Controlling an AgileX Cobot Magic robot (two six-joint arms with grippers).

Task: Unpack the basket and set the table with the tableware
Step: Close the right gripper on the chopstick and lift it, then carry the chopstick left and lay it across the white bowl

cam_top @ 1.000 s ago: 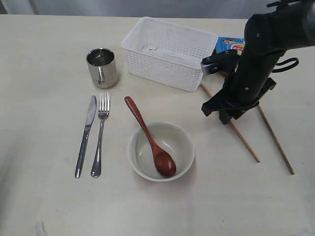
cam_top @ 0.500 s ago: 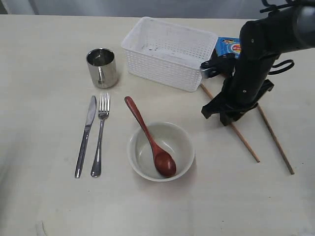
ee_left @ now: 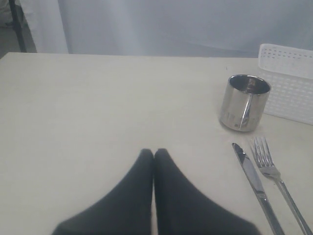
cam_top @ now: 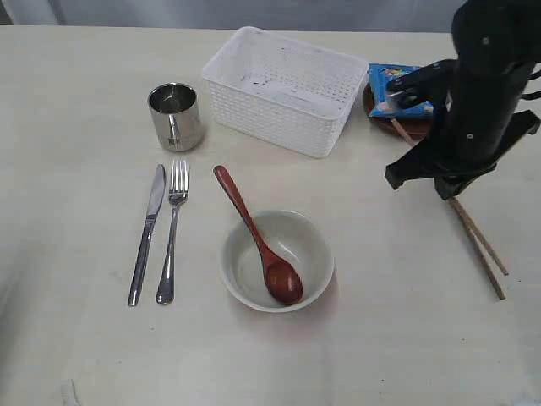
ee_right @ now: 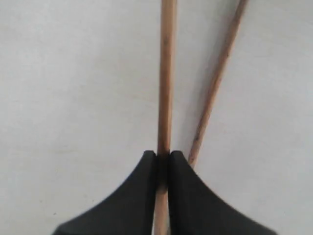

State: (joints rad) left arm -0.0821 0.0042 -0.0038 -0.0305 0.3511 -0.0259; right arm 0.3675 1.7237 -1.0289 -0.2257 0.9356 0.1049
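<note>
Clamping right gripper [ee_right: 163,159]: fingers pinched on the held chopstick [ee_right: 166,73], low over the table [cam_top: 406,338].
Loose chopstick [ee_right: 217,83]: just beside the held one, angling away from it.
Basket [cam_top: 270,114]: upright, well apart from that gripper, far middle of the table.
Bowl [cam_top: 317,254]: near middle; spoon [cam_top: 241,207] rests in it, handle over the rim.
Knife [cam_top: 148,233], fork [cam_top: 172,228]: side by side, left of the bowl; cup [cam_top: 175,116] beyond them.
Left gripper [ee_left: 154,156]: fingers pressed together, holding nothing, above bare table.
</note>
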